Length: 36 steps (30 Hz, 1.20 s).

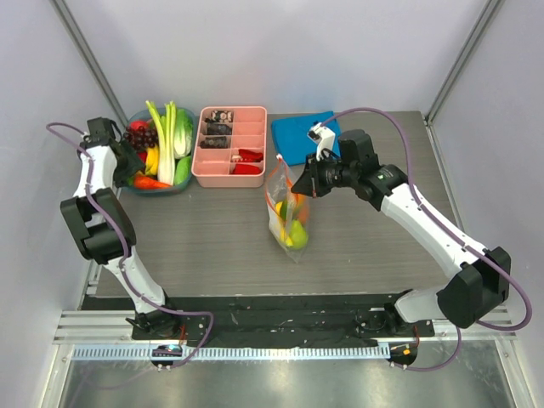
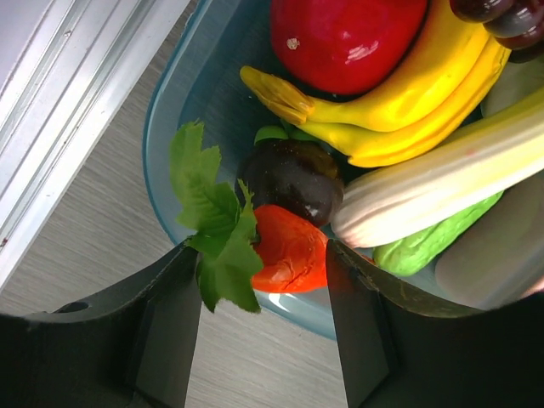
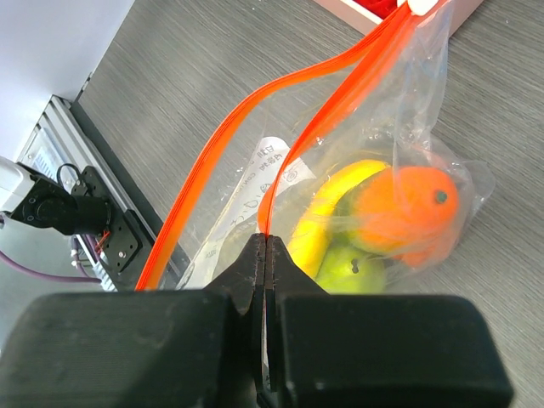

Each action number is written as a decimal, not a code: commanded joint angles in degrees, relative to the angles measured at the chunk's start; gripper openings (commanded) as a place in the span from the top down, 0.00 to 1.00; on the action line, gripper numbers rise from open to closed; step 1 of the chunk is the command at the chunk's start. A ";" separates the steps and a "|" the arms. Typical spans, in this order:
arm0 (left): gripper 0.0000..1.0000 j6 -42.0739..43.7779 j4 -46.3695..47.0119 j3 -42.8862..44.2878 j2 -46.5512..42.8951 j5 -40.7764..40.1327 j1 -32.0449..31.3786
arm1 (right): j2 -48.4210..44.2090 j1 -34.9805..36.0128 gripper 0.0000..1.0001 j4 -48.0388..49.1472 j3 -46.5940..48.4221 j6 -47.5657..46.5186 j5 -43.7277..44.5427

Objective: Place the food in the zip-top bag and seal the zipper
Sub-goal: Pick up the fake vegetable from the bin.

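Loading step: right hand (image 3: pixel 265 248) pinches the zipper (image 3: pixel 204 166), holding the zip-top bag (image 3: pixel 425 102) open; left hand (image 2: pixel 259 255), half-open, straddles an orange food piece (image 2: pixel 289 251) in the bowl (image 2: pixel 166 119); next, close and lift.

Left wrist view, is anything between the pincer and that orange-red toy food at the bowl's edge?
Only a green leaf sprig, overlapping one side of the orange-red piece near one finger of the left pincer. Nothing else visible blocks it.
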 commanded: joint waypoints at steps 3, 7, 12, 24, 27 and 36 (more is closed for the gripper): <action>0.43 -2.03 4.73 -0.82 1.13 0.89 -0.48 | 0.77 -0.21 0.99 0.69 3.09 -0.80 0.50; 0.58 -2.47 4.81 -0.64 1.23 3.00 -0.48 | 0.86 -0.30 0.99 0.69 3.62 -0.71 0.67; 0.75 -2.12 4.73 -0.11 -3.95 2.13 -0.48 | 0.51 -0.38 0.99 0.51 3.44 -0.80 0.94; 1.00 4.20 6.13 6.82 -19.07 4.76 -6.53 | 0.42 -0.30 0.99 0.42 3.00 -0.89 0.50; 1.00 6.75 7.36 7.45 -22.06 8.11 -11.61 | 0.42 -0.38 0.99 0.42 2.83 -0.98 0.67; 1.00 25.46 17.00 -0.19 -34.26 22.16 -28.41 | -0.46 -0.30 0.99 0.51 2.04 -0.71 0.41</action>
